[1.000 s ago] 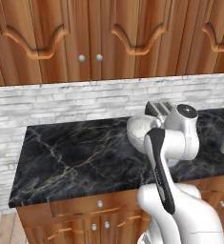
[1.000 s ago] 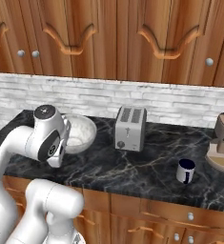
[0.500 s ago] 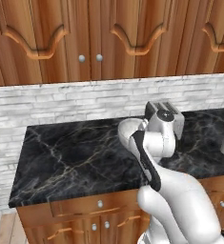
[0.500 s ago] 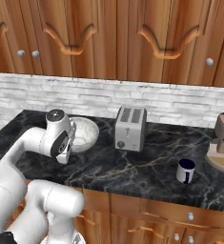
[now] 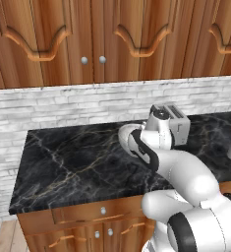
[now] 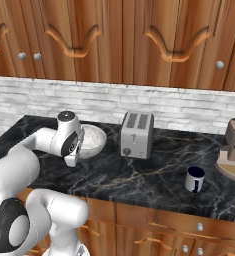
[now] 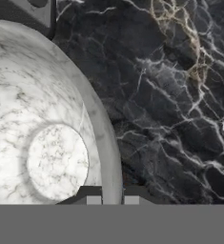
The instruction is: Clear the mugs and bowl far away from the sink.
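Note:
The bowl (image 7: 46, 119), white with grey marbling, takes up the left of the hand view. My gripper (image 7: 111, 199) is shut on the bowl's near rim, one fingertip inside and one outside. In the right base view the bowl (image 6: 92, 139) sits low over the black counter, left of the toaster, with my wrist (image 6: 69, 141) at its front-left edge. In the left base view the arm hides most of the bowl (image 5: 123, 134). A white and dark blue mug (image 6: 194, 179) stands near the counter's front right. The sink is out of view.
A silver toaster (image 6: 137, 134) stands just right of the bowl, against the white brick wall. A brown appliance on a round base (image 6: 234, 150) is at the far right. The black marble counter (image 5: 68, 162) stretches open to the left.
My wrist and the bowl in its grip have shifted a little farther back over the counter, closer to the toaster. The mug and the toaster have not moved.

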